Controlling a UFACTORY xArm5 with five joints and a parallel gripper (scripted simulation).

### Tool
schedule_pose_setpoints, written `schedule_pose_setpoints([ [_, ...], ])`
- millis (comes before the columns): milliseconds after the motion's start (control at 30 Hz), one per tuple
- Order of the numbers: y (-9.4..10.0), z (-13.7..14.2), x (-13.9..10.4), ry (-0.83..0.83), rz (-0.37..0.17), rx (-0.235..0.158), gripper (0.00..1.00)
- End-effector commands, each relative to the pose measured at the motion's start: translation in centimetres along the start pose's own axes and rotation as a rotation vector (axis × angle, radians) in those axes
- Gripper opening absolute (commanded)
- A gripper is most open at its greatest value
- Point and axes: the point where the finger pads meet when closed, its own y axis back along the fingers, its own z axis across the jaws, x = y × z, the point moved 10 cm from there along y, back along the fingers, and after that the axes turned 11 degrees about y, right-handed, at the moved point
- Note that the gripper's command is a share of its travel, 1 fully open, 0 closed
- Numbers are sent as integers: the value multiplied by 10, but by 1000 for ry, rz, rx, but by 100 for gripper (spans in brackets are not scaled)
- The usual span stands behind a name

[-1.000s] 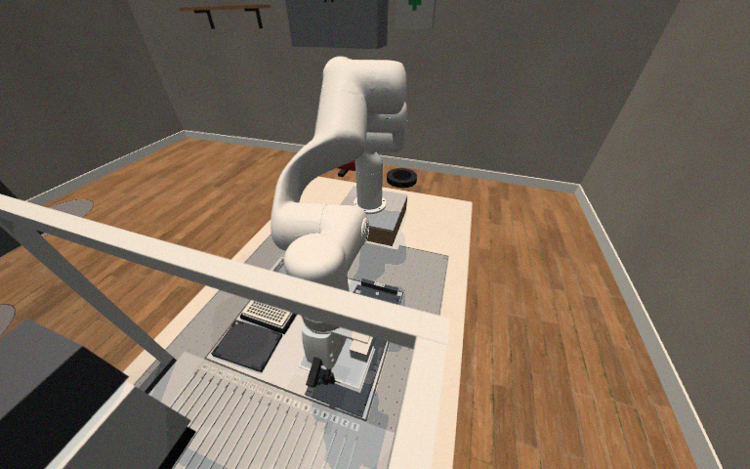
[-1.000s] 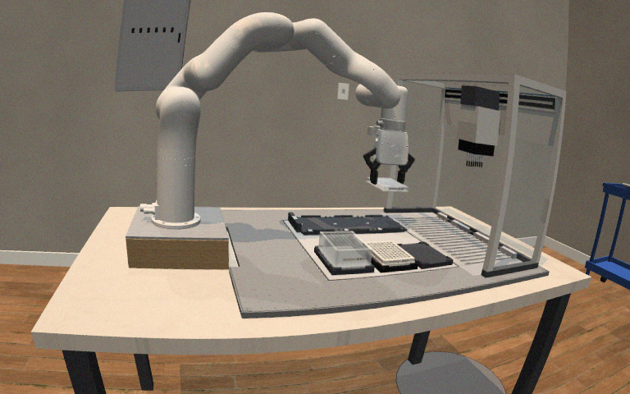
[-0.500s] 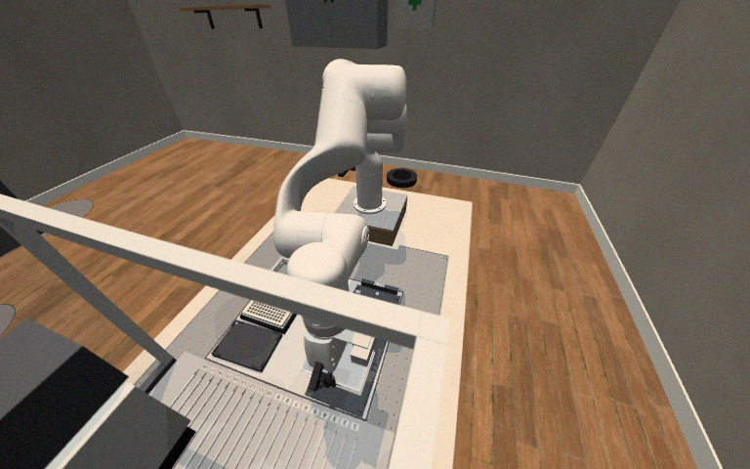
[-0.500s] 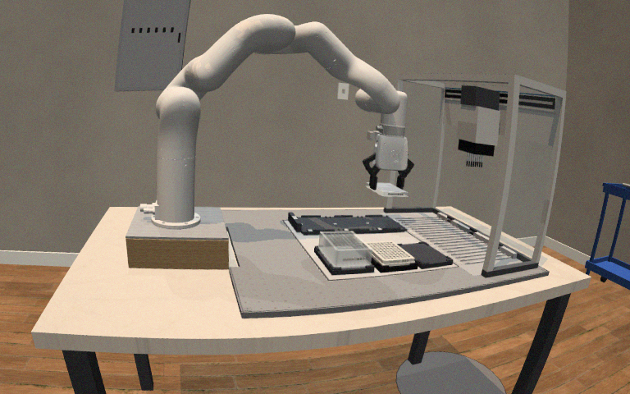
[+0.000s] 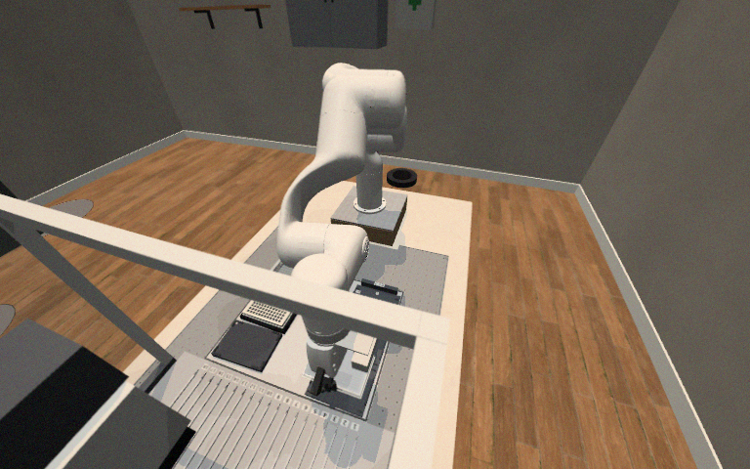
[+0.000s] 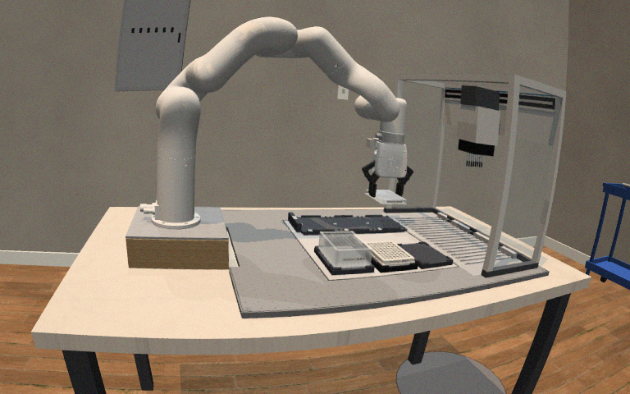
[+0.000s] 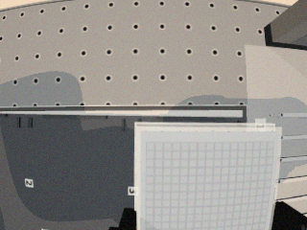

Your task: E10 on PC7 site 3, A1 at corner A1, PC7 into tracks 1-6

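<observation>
I find the jaws (image 5: pixel 322 385) (image 6: pixel 386 192) set wide and closed on the 384-well plate E10 (image 5: pixel 340 374) (image 6: pixel 386 197) (image 7: pixel 207 177), which is held raised above the desk (image 5: pixel 431 221) (image 6: pixel 185 311), by the rail end of carrier PC7 (image 5: pixel 354 407) (image 6: pixel 344 224) (image 7: pixel 62 163). I record PC7 on the apron, in front of the rails (image 5: pixel 243 408) (image 6: pixel 450 236) (image 7: pixel 293 149). Nest S3 (image 5: pixel 246 345) (image 6: pixel 426 254) bears no plate. Plate E01 (image 5: pixel 268 312) (image 6: pixel 389 252) sits in the middle nest, and deep-well block E07 (image 6: pixel 344 248) in the nest beside it. From my overhead wrist view, E10 overlaps the carrier's site 3 marking; I cannot tell its A1 corner.
</observation>
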Motion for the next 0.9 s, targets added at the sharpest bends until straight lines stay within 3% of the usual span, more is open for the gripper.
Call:
schedule_pose_setpoints([
  [0,-4,1,0,0,0,-5,0],
  [867,-40,1,0,0,0,-5,0],
])
